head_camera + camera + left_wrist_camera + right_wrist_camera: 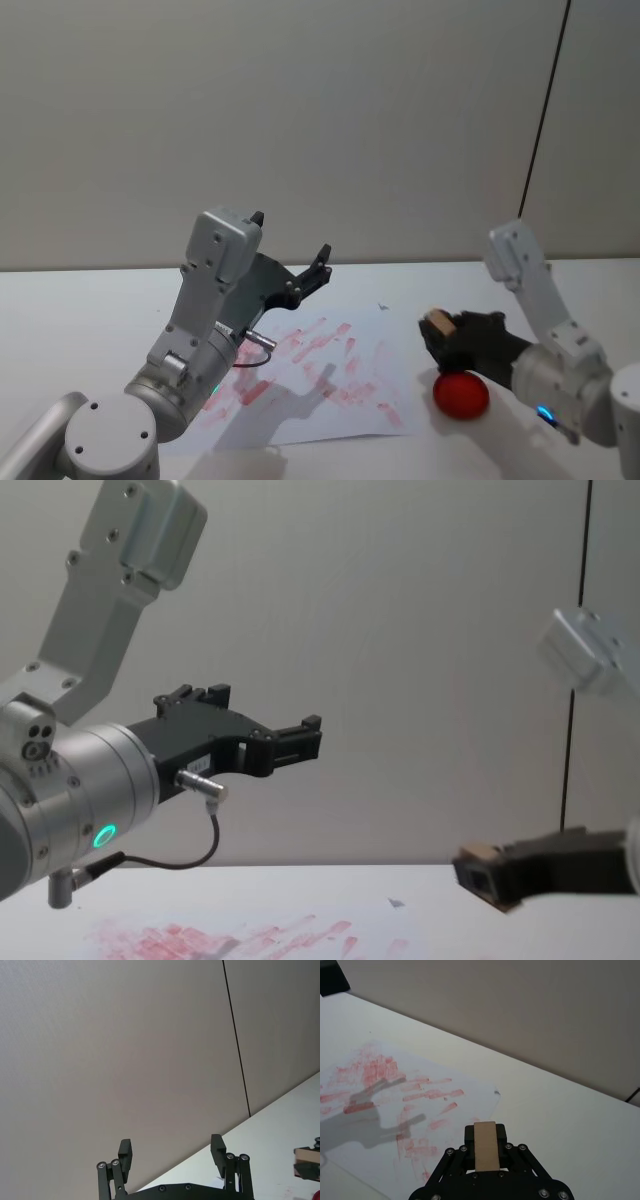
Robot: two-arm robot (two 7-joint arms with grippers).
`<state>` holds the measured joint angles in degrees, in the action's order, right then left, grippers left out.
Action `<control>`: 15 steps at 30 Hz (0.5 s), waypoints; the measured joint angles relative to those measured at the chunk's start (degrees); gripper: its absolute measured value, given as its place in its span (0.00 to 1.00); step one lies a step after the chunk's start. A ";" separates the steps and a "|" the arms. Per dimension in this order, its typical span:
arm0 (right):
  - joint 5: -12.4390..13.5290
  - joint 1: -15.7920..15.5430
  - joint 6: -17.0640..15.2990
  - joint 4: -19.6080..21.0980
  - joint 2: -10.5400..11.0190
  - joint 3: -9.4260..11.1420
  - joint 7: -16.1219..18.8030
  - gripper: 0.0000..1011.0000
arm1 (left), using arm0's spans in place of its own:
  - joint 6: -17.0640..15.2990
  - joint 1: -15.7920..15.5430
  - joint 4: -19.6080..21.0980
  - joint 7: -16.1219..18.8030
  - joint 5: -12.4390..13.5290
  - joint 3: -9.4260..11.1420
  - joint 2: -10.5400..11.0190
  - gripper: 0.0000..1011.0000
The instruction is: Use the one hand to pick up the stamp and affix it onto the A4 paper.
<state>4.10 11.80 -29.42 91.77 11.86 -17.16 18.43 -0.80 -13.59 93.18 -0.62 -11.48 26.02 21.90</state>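
Note:
My right gripper [440,333], on the wrist with the blue ring, is shut on the light-brown wooden stamp [485,1145]. It holds the stamp [436,322] in the air just right of the A4 paper [300,375]; the chest view shows that stamp [478,857] lifted above the table. The A4 paper [395,1100] lies flat, covered with smeared red-pink prints. My left gripper [290,265], on the green-ringed wrist, hangs open and raised over the sheet, empty, its fingers [125,1152] spread wide.
A red round ink pad [461,393] rests on the white table [90,300] directly under my right wrist, right of the sheet. A grey wall stands behind the table. The left arm's shadow falls across the paper.

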 joint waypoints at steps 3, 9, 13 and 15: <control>0.23 -1.24 0.41 0.42 0.87 0.28 -0.40 0.22 | 0.00 0.00 0.00 0.00 0.00 0.00 0.00 0.99; 0.19 -3.00 1.18 0.65 2.28 0.66 -0.78 0.22 | 0.00 0.00 0.00 0.00 0.00 0.00 0.00 0.99; -0.27 -3.73 1.73 0.52 2.94 0.80 -0.83 0.22 | 0.00 0.00 0.00 0.00 0.00 0.00 0.00 0.99; -0.57 -4.03 2.06 0.19 3.24 0.84 -0.83 0.22 | 0.00 0.00 0.00 0.00 0.00 0.00 0.00 0.99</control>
<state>3.53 7.77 -27.35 91.96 15.10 -16.33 17.60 -0.80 -13.59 93.18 -0.62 -11.48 26.02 21.89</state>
